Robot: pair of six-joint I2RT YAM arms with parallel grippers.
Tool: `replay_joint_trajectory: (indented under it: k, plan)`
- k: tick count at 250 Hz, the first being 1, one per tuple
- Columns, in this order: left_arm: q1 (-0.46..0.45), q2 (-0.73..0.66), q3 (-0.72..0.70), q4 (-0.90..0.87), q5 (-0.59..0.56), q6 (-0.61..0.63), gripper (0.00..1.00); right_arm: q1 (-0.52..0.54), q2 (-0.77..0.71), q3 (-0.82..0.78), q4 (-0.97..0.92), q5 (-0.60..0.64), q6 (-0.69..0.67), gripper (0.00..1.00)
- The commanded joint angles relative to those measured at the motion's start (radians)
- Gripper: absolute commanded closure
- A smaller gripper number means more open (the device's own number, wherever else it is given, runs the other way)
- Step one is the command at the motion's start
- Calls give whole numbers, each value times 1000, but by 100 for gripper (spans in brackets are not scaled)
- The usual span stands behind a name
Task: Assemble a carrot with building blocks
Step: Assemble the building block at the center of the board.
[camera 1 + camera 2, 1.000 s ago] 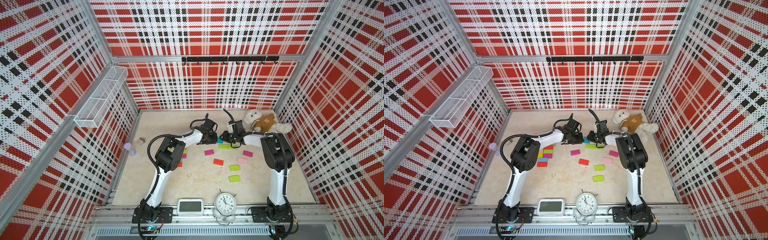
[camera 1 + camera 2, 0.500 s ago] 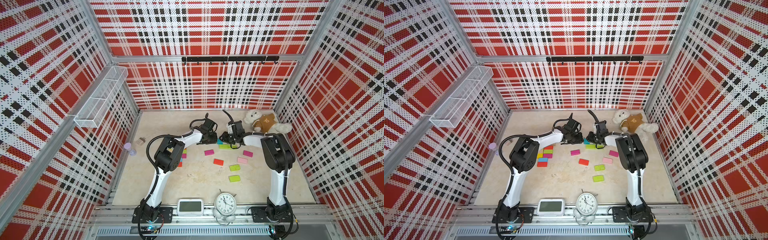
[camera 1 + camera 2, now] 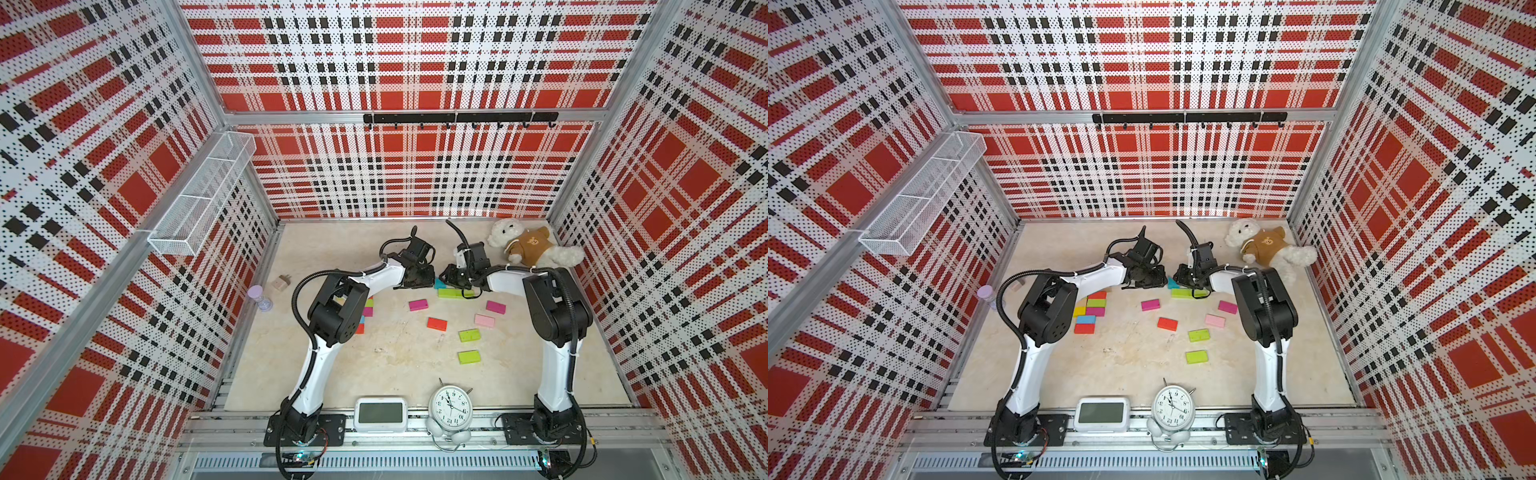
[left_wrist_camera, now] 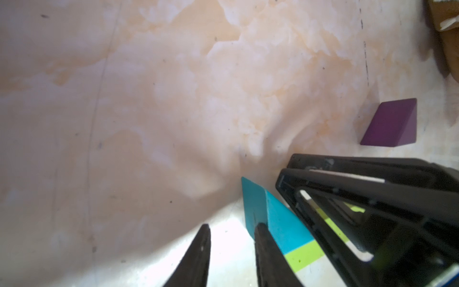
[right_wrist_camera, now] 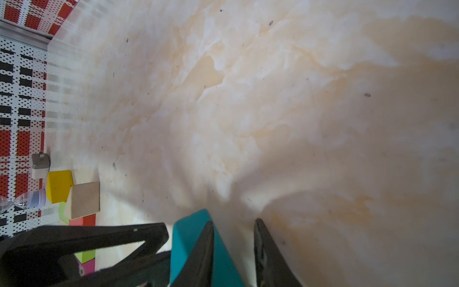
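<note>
A teal wedge [image 3: 439,284] lies at the back middle of the table, touching the end of a lime brick [image 3: 453,293]. My left gripper [image 3: 419,280] is low on its left and my right gripper [image 3: 453,280] on its right. In the left wrist view the left gripper [image 4: 232,226] is open over bare table, one finger beside the teal wedge [image 4: 280,223]. In the right wrist view the right gripper [image 5: 234,221] is open, one finger against the teal wedge [image 5: 188,233]. A purple wedge [image 4: 390,124] lies beyond. Loose building blocks include magenta [image 3: 418,305], red-orange [image 3: 436,323], pink [image 3: 485,320] and lime [image 3: 469,335].
A cluster of coloured bricks [image 3: 1092,309] lies by the left arm's elbow. A teddy bear [image 3: 530,245] lies at the back right. An alarm clock [image 3: 451,407] and a digital display [image 3: 380,413] stand at the front edge. A lilac hourglass [image 3: 259,297] and beige plug [image 3: 281,283] sit at the left wall.
</note>
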Motion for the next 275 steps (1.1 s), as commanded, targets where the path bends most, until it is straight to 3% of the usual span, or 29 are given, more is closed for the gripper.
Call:
replay_joint_trajectory:
  k: [1, 196, 251, 275]
  plan:
    - [-8, -43, -13, 4, -7, 3, 66, 9, -41, -15, 8, 10, 8, 69]
    - [3, -84, -16, 2, -51, 0, 66, 3, -87, 26, -41, 53, -3, 67]
    - [6, -134, 62, -59, -109, 34, 64, -58, -188, 35, -89, 70, -16, 56]
    - [-16, -116, 148, -122, -128, 68, 62, -100, -247, 27, -153, 108, -34, 43]
